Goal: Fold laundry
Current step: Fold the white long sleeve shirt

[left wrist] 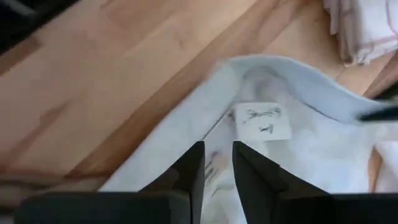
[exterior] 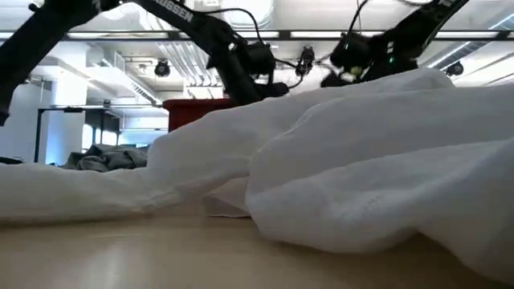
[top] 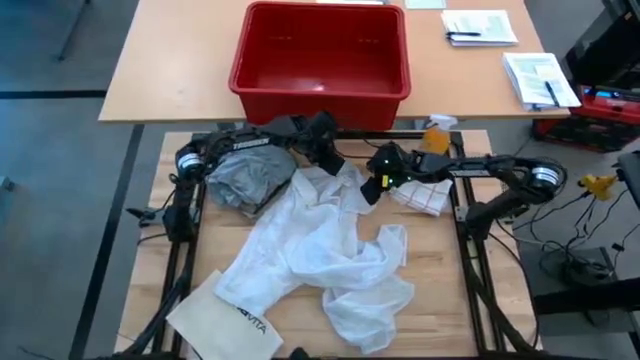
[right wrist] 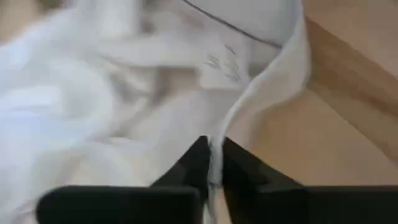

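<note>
The large white shirt (top: 320, 250) lies crumpled across the middle of the table, its collar end (top: 340, 178) drawn up at the far side. My right gripper (top: 375, 185) is shut on that end and my left gripper is open over it, close together. The collar label (left wrist: 261, 121) shows just beyond my left fingers. A grey T-shirt (top: 248, 178) lies bunched at the far left, under the left arm. In the low view the shirt (exterior: 353, 160) fills the foreground and hides the place of contact. My left gripper holds nothing, its two fingers apart above the white shirt's collar, a little short of the label. The fingers come slanting down from the far left. The cloth beyond them sags onto the table. My right gripper pinches a thin edge of the shirt (right wrist: 215, 155) by the collar opening between its two fingers. It comes slanting down from the right. The edge runs away from the fingertips in a raised line, and the rest of the shirt lies slack on the table.
A red bin (top: 320, 55) stands on the far table. A white checked cloth (top: 425, 197) lies at the right, under the right arm. A stiff white printed bag (top: 225, 315) lies at the near left corner. Bare wood shows at the near right.
</note>
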`<state>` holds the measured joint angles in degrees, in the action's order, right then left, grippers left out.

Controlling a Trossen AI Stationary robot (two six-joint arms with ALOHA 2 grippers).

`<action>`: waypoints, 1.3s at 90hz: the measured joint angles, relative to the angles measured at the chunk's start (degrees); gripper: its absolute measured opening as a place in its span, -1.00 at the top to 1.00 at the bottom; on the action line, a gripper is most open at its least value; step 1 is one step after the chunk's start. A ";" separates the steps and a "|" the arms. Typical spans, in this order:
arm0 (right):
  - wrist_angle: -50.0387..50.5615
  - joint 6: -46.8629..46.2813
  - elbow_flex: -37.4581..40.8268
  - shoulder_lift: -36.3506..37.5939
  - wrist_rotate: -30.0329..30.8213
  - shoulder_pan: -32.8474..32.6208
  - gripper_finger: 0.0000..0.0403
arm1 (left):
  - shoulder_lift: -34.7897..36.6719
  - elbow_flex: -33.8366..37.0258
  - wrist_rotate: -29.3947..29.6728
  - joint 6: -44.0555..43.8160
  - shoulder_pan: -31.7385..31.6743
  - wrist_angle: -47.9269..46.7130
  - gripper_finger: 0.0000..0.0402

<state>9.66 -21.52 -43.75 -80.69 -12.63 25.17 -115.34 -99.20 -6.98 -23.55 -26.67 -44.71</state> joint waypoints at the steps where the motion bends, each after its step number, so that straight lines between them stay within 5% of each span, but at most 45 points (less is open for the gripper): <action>1: -0.07 0.02 0.00 0.35 -0.05 -0.22 0.93 | 0.29 0.00 -0.01 0.12 0.00 -0.55 0.68; 24: -11.80 3.10 -0.02 4.11 -6.97 -6.86 0.98 | 9.70 5.16 -9.94 -1.63 0.70 -3.61 0.69; 58: -18.10 12.81 -4.58 -0.67 -6.36 -17.91 1.00 | 38.79 39.11 -15.36 -28.98 4.88 29.38 0.55; 80: -13.77 19.97 -13.96 -10.42 -5.59 -21.99 1.00 | 37.25 55.16 -10.42 -51.61 17.03 68.25 -0.03; 96: -4.09 24.87 -23.50 -15.46 -5.26 -23.80 1.00 | 37.00 59.32 0.58 -55.81 20.92 65.27 -0.38; 117: 1.38 27.78 -29.00 -17.99 -5.36 -24.44 1.00 | 37.73 59.70 -1.48 -56.58 21.65 66.05 -0.64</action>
<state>11.04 6.26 -72.75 -98.68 -17.99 0.73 -77.62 -39.50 -8.46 -80.13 -5.02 21.34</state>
